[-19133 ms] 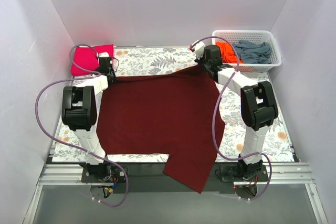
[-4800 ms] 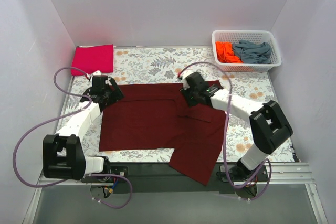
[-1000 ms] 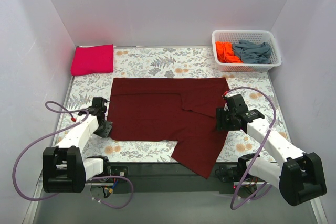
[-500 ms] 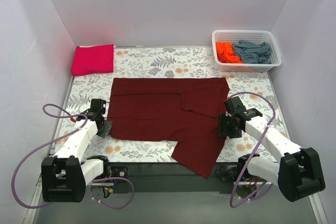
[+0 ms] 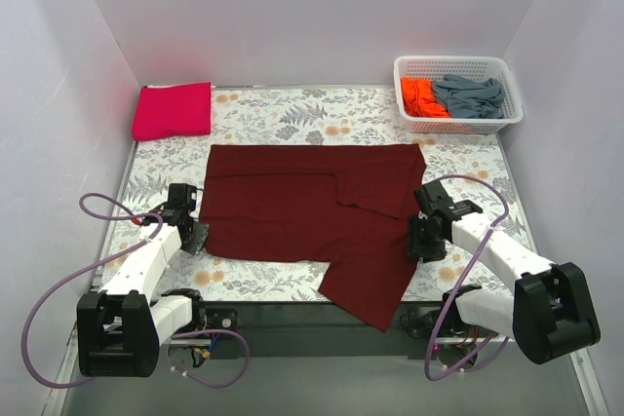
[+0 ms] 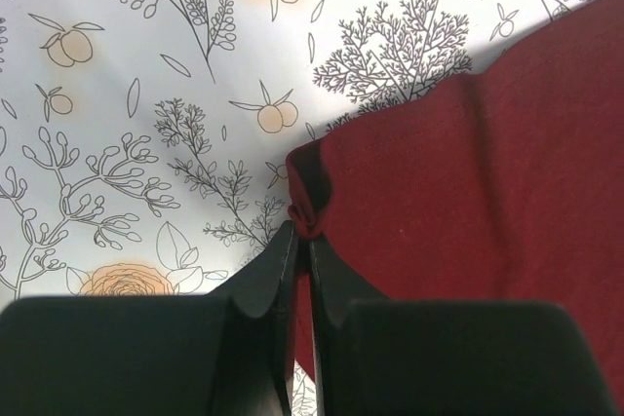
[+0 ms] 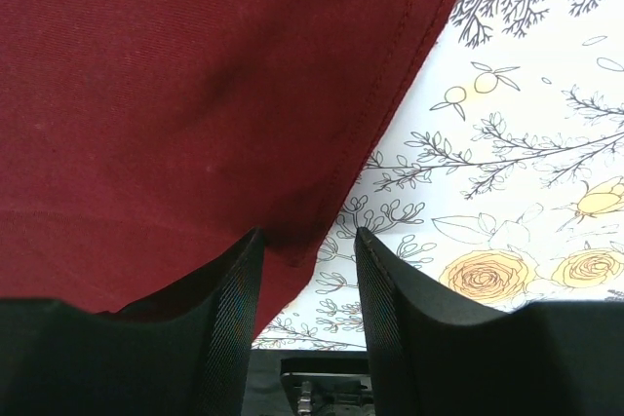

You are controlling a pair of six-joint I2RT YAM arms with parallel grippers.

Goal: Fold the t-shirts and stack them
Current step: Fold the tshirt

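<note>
A dark maroon t-shirt [image 5: 302, 207] lies spread on the floral table cloth [image 5: 283, 114], its top part folded down and a lower flap hanging over the near edge. My left gripper [image 5: 196, 237] is shut on the shirt's near left corner [image 6: 304, 204], pinching a small bunch of cloth. My right gripper [image 5: 417, 244] is open, its fingers [image 7: 229, 299] straddling the shirt's right hem [image 7: 375, 133]. A folded magenta-pink t-shirt [image 5: 173, 109] lies at the far left corner. An orange t-shirt [image 5: 419, 96] and a grey-blue t-shirt [image 5: 470, 94] sit in the basket.
A white lattice basket [image 5: 458, 124] stands at the far right corner. White walls close in the table on three sides. The table's near edge and a black rail [image 5: 292, 323] run below the shirt's hanging flap.
Over the last second my left gripper has stayed closed on the shirt's near left corner. My right gripper has edged slightly nearer along the right hem. The shirt has not shifted.
</note>
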